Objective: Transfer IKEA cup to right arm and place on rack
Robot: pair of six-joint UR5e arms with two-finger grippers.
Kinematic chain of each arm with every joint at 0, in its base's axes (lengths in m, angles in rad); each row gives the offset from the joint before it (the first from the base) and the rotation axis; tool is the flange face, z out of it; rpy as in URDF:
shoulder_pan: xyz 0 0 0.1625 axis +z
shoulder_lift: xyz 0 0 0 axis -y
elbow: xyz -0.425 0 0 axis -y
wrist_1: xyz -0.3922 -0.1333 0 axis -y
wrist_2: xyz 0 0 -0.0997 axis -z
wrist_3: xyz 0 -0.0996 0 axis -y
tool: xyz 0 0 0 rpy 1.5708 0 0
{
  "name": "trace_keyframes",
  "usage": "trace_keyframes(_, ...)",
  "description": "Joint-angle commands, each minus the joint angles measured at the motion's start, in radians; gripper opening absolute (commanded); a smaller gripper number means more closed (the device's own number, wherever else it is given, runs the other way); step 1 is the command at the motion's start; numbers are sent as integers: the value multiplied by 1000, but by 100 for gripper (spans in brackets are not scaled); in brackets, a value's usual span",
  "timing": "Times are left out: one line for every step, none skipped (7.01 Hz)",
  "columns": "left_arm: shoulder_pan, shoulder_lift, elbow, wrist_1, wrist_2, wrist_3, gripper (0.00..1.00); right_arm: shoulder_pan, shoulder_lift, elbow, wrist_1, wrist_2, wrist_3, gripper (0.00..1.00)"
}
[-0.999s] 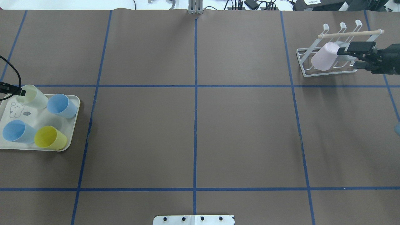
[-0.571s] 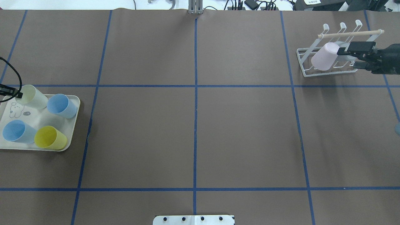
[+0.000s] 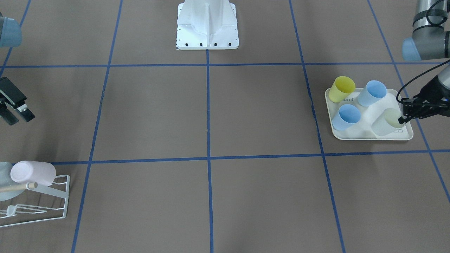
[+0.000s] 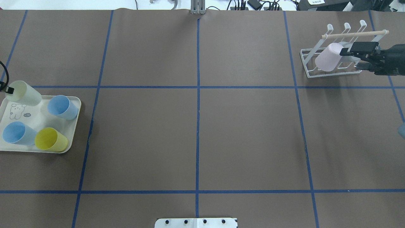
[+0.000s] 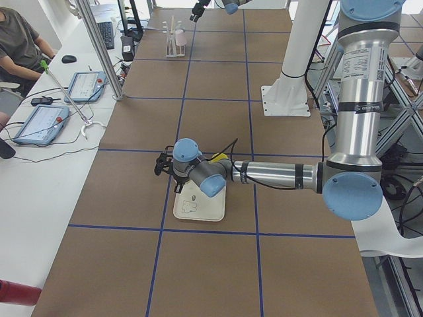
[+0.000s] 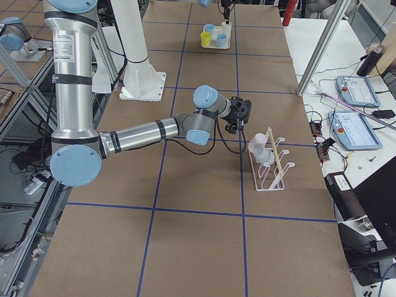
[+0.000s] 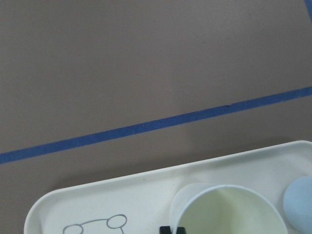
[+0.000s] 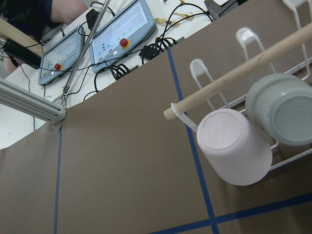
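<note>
My left gripper [image 4: 7, 89] is shut on the rim of a pale green cup [image 4: 22, 92], held tilted over the far corner of the cream tray [image 4: 74, 126]. In the front view the gripper [image 3: 403, 118] pinches that cup [image 3: 385, 123]. The left wrist view shows the cup's mouth [image 7: 229, 210] with one fingertip [image 7: 171, 229] at its rim. My right gripper [image 4: 349, 59] is open and empty beside the white wire rack [image 4: 329, 74]. A pink cup [image 4: 329, 57] and a grey cup [image 8: 285, 114] hang upside down on the rack.
Two blue cups [image 4: 62, 107] [image 4: 17, 133] and a yellow cup [image 4: 51, 139] stand on the tray. The rack's wooden dowel [image 8: 234, 78] runs above the hung cups. The robot's white base [image 3: 207, 28] is at mid table edge.
My left gripper has closed on the pale green cup. The right gripper stays open by the rack.
</note>
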Motion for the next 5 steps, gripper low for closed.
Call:
trace_keyframes(-76,-13,-70,23,-10,-12,0,-17,28,7,7,7,147,100)
trace_keyframes(-76,-67,-86,20,-37,-164,0,-20,54,17,11,27,262,100)
trace_keyframes(-73,-118,-116,5,-75,-344,0,-35,89,23,12,35,375,100)
trace_keyframes(-70,-141,-168,-32,-79,-514,0,-60,121,24,15,34,486,100)
trace_keyframes(-3,-187,-181,-150,-79,-748,0,-81,152,24,15,32,595,100)
